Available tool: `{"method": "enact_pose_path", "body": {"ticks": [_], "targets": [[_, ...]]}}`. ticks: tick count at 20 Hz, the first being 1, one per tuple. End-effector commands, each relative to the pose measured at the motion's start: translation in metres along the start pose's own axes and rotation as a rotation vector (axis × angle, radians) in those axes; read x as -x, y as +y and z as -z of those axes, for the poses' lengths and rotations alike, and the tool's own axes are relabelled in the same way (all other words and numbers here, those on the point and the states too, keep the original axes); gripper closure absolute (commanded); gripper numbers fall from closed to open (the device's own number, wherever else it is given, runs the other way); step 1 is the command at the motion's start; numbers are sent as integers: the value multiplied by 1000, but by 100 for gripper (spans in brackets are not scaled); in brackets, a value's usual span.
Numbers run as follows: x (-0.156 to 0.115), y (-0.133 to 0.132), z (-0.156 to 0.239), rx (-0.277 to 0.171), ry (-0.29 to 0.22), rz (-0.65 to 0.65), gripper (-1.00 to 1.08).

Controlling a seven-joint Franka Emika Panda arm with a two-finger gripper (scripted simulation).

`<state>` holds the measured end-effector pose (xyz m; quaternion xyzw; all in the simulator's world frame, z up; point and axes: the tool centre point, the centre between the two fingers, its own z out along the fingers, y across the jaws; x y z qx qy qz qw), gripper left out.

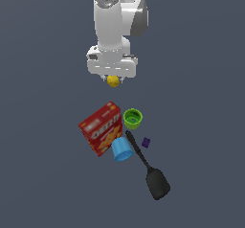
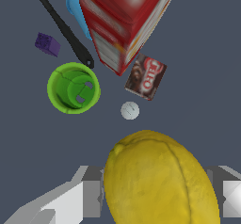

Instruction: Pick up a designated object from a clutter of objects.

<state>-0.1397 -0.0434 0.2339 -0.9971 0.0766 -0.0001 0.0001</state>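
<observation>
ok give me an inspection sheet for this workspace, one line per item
surface: plain dark grey floor, no marks seen
job's things: yellow lemon is off the floor, held in the hand
clutter: red cracker box, green cup standing open side up, blue cup, black spatula, purple block; the wrist view also shows a small brown box and a small white ball
grippers: hand shut on the lemon, raised above the clutter
cables: nothing seen
surroundings: nothing seen
</observation>
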Motion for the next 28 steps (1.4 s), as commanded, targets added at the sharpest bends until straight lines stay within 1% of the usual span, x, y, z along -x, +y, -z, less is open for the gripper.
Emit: {"method": "enact_pose_path", "body": {"ticks": [1,10,16,22,28], "targets": [[-3,6,21,0,0,0,108],[-18,27,99,0,0,0,108],[-27,38,139,0,0,0,108],[-34,45,162,0,0,0,108],[-36,46,168,0,0,1,108]]}}
